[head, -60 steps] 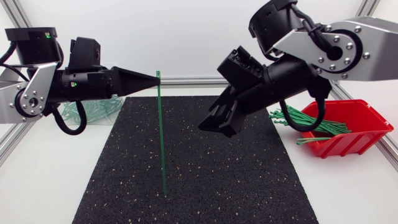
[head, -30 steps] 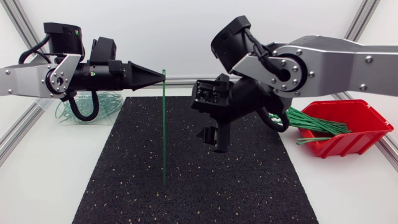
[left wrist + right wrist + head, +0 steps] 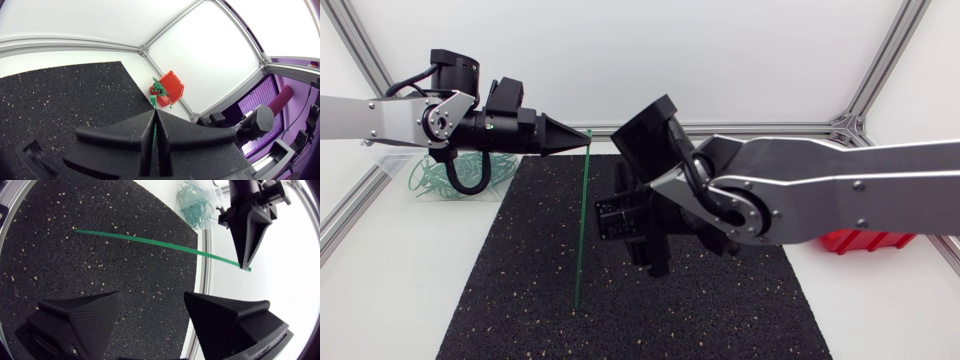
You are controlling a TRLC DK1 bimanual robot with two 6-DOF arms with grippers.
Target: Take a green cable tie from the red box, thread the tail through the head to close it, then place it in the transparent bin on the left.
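Observation:
A long green cable tie [image 3: 581, 220] hangs almost upright over the black mat, its tail tip touching or just above it. My left gripper [image 3: 586, 138] is shut on the tie's head end; in the left wrist view the tie [image 3: 153, 131] sits pinched between the closed fingers. My right gripper [image 3: 647, 250] hovers just to the right of the tie, pointing down, apart from it. In the right wrist view its fingers [image 3: 82, 317] stand wide open, with the tie [image 3: 150, 241] lying across ahead of them. The red box [image 3: 865, 240] is mostly hidden behind my right arm.
The transparent bin [image 3: 428, 182] with several green ties sits at the back left, behind my left arm. A black mat [image 3: 510, 290] covers the middle of the white table. The red box [image 3: 170, 88] holds more ties at the far right.
My right arm has moved slightly left and down over the mat, nearer the hanging tie, its gripper turned downward. The left gripper and tie have shifted slightly right.

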